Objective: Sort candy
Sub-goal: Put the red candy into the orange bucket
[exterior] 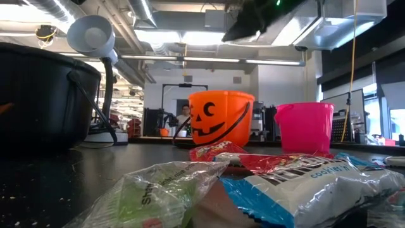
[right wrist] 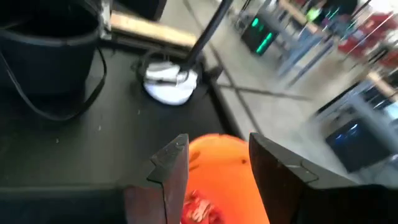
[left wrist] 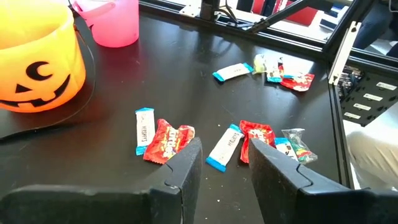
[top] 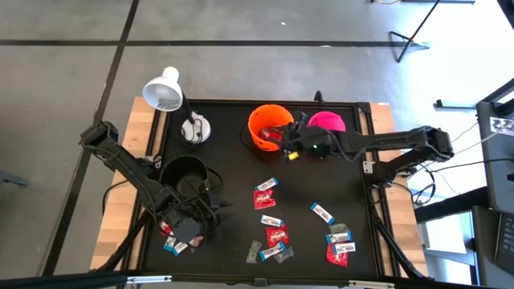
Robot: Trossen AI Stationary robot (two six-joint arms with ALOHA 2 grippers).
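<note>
High view: your right gripper [top: 291,147] hangs over the orange bucket [top: 268,126], fingers parted, red candy [right wrist: 200,211] inside below. Your left gripper [top: 186,230], fingers apart and empty, waits near-left; more candy [top: 277,236] lies scattered centre-right.

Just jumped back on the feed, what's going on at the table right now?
The robot is sorting candy. The right gripper hangs over the orange pumpkin-face bucket, jaws apart, and a red-wrapped sweet lies in the bucket below it. The left gripper is low at the table's near left corner, jaws open and empty, beside the black bucket. Many red and blue-and-white wrapped sweets are scattered on the black tabletop. The pink bucket stands next to the orange one.
</note>
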